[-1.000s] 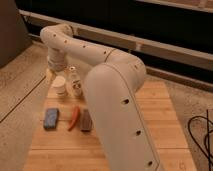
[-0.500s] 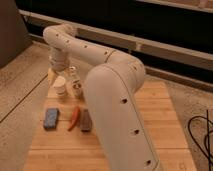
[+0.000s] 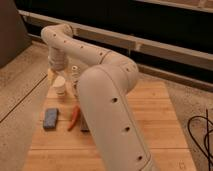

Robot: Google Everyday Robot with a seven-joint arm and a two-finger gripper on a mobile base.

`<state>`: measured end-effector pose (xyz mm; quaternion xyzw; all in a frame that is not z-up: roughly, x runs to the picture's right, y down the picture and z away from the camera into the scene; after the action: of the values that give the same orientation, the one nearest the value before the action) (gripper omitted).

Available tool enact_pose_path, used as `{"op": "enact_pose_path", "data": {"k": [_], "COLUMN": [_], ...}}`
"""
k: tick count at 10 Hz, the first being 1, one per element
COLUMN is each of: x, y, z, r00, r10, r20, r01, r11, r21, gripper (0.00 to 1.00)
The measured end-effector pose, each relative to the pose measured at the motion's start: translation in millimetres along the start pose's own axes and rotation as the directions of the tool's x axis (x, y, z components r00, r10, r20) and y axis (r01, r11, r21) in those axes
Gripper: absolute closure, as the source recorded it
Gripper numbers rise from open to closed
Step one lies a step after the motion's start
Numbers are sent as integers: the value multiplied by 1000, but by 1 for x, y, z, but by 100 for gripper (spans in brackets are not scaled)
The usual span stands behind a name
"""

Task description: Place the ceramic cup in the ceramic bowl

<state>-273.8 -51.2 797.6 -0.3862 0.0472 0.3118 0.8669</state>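
Note:
The white ceramic cup [image 3: 60, 86] stands near the far left corner of the wooden table [image 3: 155, 115]. My gripper [image 3: 58, 75] hangs from the wrist straight down over the cup, well above its top. The big cream arm [image 3: 107, 105] sweeps across the middle of the view. The dark ceramic bowl does not show; it may be behind the arm. A slim clear bottle [image 3: 75, 75] stands just right of the cup.
A blue sponge [image 3: 50, 118] lies at the table's left side. An orange-red long thing [image 3: 74, 117] lies beside it, and a dark object [image 3: 84, 124] is partly hidden by the arm. A black cable [image 3: 202, 135] lies on the floor at right. A wall ledge runs behind.
The arm's upper bend has shifted slightly; the gripper stays over the cup, and the cup is in about the same spot.

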Motion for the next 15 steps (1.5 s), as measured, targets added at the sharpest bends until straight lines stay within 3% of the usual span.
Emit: {"op": "enact_pose_path", "data": {"k": [3,5,7,10,15], "x": [-21,-35,-41,-46,-41], "y": [11,18,23,33,38], "z": [12,18,27,47,54], "r00": [990,984,983,988,986], "r10": [-115,-147,-148,-94,-38], "r20": [-81,-101,-111,-125,-160], "r01": [116,149,148,89,34], "r11": [993,989,989,995,999], "r21": [18,13,-4,-43,-28], "gripper": [35,35,35,35,35]}}
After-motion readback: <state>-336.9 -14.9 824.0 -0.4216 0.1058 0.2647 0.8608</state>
